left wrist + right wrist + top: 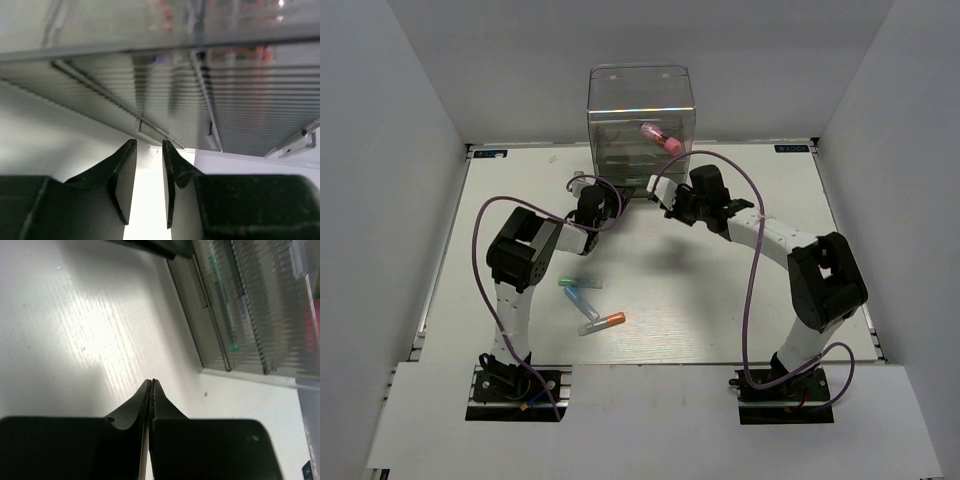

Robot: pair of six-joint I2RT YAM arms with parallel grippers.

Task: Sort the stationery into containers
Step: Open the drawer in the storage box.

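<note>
The clear plastic organiser (640,115) stands at the back centre, with the pink tube (660,137) inside its upper part. Green (573,282), blue (582,298) and orange (604,321) tubes lie on the table in front of the left arm. My left gripper (588,192) is at the organiser's lower left front. In the left wrist view it (149,143) is open and empty, facing the ribbed drawers (200,100). My right gripper (668,194) is at the organiser's lower right front. In the right wrist view it (152,381) is shut on nothing, above the table beside the drawers (235,315).
A greenish item (233,346) shows through the drawer's ribbed plastic. White walls enclose the table on the left, right and back. Purple cables loop from both arms above the table.
</note>
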